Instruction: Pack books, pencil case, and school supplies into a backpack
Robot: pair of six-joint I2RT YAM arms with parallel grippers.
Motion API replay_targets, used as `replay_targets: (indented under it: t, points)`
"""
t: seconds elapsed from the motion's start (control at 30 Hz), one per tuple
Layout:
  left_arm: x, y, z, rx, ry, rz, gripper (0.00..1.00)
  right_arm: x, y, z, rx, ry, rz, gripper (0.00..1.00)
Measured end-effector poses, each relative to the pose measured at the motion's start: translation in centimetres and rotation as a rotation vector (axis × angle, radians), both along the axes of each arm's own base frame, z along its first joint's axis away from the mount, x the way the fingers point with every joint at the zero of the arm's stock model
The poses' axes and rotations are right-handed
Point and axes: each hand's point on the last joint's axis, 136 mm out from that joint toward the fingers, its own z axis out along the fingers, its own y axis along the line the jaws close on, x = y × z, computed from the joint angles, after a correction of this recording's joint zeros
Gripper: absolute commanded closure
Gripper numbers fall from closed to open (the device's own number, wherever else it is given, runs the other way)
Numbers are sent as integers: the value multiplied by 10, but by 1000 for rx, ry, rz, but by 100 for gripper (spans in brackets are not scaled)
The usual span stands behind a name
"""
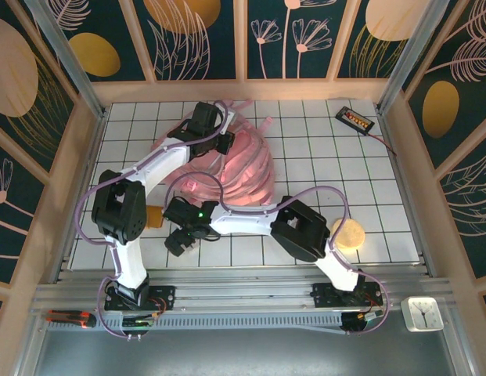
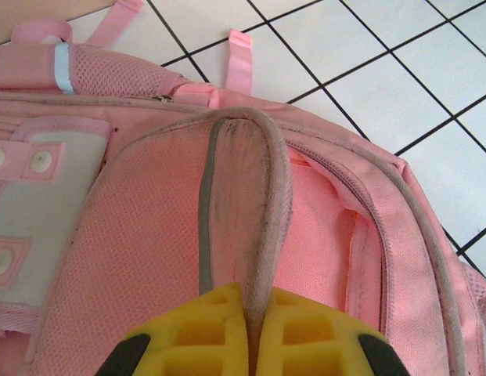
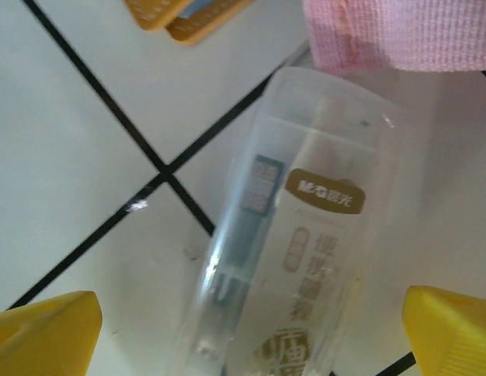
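Nearest us, the right gripper (image 3: 246, 337) has its yellow fingertips (image 3: 43, 333) spread wide, gripping nothing. Btwn them lies the slim, see-through, rounded-corner plastic pencil case (image 3: 305, 235) w/ a gold-brown label, flat on the white tiled table (image 3: 70, 141). Bare tile shows on both sides of it, so neither tip touches it. Just past the case's far end we see the flat orange-brown square pad (image 3: 176, 16), and a hem of the large soft pink backpack (image 3: 399, 31) at the case's far corner.

Further out, the left gripper (image 2: 249, 317) is clamped tight on the backpack's grey-piped flap (image 2: 246, 180), which stands up btwn the yellow pads. The main compartment gapes open right of it.

Room: plenty of open tiles right of the backpack, less on the left, where the left arm's elbow (image 1: 117, 207) sits by the side wall (image 1: 86, 157). Far right corner: a black slab w/ orange label (image 1: 356, 119), well apart from everything else.
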Motion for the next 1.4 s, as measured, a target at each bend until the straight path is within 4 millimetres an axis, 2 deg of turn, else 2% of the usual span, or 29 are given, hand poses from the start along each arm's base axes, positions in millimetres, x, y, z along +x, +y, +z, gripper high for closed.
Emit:
replay_targets:
  t: [0.27,0.77,0.97,1.03,1.13,1.3,1.4]
  points:
    - [-4,1,6,-6,-13,-4,100,10,-4,-9,-66,-33,-17,15]
    - [-4,1,6,-11,-11,-7,100,20,-16,-8,-80,-95,-24,63]
    - [-4,1,6,-14,-9,-8,100,22,-46,-5,-95,-91,-40,63]
    - [-4,1,7,-16,-10,-7,100,21,-56,2,-85,-80,-44,64]
    - [-3,0,9,-17,-12,-7,100,19,-73,21,-40,-60,-54,64]
    - [-1,-1,8,-15,-7,-8,100,16,-105,70,79,-38,-95,65]
    - [-1,-2,8,-20,0,-10,100,22,-135,99,174,-5,-180,65]
